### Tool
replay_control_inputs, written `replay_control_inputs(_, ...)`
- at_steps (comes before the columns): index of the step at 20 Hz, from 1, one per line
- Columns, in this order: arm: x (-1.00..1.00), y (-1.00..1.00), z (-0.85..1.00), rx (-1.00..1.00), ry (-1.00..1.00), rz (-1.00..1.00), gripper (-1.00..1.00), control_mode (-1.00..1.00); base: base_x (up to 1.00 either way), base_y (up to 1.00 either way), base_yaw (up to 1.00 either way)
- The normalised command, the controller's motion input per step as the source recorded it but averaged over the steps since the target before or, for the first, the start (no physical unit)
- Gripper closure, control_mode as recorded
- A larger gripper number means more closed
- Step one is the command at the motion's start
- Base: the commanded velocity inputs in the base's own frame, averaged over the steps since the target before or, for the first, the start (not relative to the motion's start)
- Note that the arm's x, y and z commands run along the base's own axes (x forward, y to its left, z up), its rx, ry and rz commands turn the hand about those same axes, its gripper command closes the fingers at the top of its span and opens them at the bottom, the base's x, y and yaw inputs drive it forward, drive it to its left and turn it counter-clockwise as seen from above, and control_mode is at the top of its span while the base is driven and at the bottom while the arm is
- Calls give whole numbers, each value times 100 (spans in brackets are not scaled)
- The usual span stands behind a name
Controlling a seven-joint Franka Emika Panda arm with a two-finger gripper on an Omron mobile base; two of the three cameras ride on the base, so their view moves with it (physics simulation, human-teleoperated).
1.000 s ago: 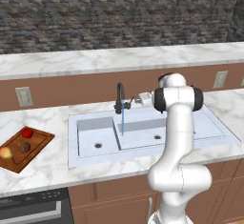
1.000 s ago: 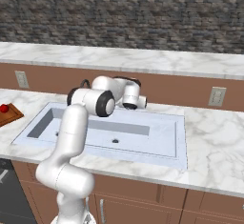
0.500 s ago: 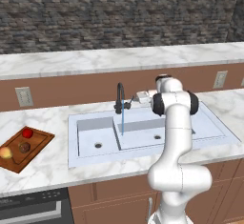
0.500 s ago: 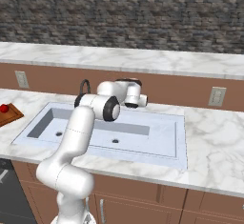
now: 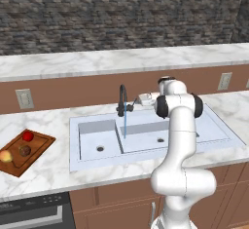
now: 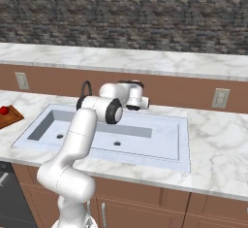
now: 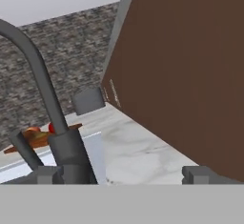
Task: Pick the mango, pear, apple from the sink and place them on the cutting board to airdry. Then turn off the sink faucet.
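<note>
Two small dark fingers (image 7: 47,174) stand spread wide and empty, one at the base of the slim black gooseneck sink faucet (image 7: 56,137), the other well clear beside it, apparently lining up on the small side lever. Water runs in a thin stream into the wide white double-basin sink (image 5: 204,130), so shutting it off looks like the step left. Away along the marble tabletop (image 5: 53,172), the reddish-brown wooden cutting board (image 5: 39,147) carries the glossy red apple (image 5: 28,136), lumpy brown pear (image 5: 25,150) and yellow-orange mango (image 5: 5,156), set apart to dry.
</note>
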Motion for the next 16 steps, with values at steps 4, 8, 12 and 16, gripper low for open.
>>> replay_control_inputs(4, 20, 63, -7, -1, 0, 0, -100, -100, 0, 0, 0)
replay_control_inputs(8, 29, 81, 0, -1, 0, 0, -100, -100, 0, 0, 0)
replay_control_inputs(12, 21, 99, 5, -4, 0, 5, -100, -100, 0, 0, 0)
replay_control_inputs(16, 26, 100, 34, -4, 0, 15, -100, -100, 0, 0, 0)
